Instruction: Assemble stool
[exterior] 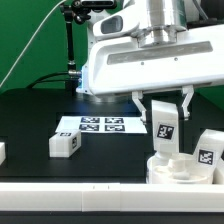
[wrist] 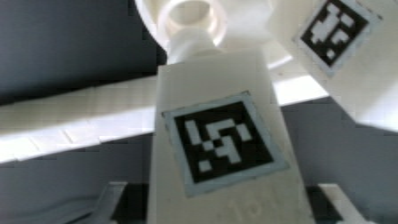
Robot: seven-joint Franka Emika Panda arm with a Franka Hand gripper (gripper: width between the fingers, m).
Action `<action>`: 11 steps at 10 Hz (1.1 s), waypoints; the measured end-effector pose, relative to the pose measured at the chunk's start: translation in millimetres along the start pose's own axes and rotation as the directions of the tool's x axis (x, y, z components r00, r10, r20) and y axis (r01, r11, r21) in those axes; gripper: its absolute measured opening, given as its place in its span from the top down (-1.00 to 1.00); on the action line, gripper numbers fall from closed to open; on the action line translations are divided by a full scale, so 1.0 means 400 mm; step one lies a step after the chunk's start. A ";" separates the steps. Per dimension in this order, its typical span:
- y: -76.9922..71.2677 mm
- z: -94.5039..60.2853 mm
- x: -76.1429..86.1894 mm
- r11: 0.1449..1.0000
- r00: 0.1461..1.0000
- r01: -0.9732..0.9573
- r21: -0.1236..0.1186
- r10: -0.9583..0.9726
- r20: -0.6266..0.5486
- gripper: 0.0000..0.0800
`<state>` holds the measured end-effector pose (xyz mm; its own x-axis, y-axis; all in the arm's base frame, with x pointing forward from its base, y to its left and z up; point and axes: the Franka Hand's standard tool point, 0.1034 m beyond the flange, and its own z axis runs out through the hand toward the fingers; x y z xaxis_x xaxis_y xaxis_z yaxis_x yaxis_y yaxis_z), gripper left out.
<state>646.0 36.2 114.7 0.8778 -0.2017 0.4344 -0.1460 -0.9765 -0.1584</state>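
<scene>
Gripping upright leg (exterior: 166,128) in closed hand (exterior: 164,114), directly over round seat (exterior: 182,172), near edge of counter (exterior: 30,120), exterior view's right. Holding vertical, probably to line up with seat socket. Leaving second leg (exterior: 208,150) right of seat, third leg (exterior: 65,143) near marker board (exterior: 100,124).

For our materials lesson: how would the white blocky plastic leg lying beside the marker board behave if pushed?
The white blocky plastic leg looks rigid, so it probably keeps its shape. Flat faces suggest sliding, not rolling. Lying low on the black table, tipping seems unlikely.
</scene>
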 end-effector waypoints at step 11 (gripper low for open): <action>0.046 0.006 -0.011 0.997 0.997 -0.063 0.038 0.062 0.036 0.18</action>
<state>640.8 19.2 107.7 0.8830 -0.2590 0.3914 -0.1837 -0.9581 -0.2196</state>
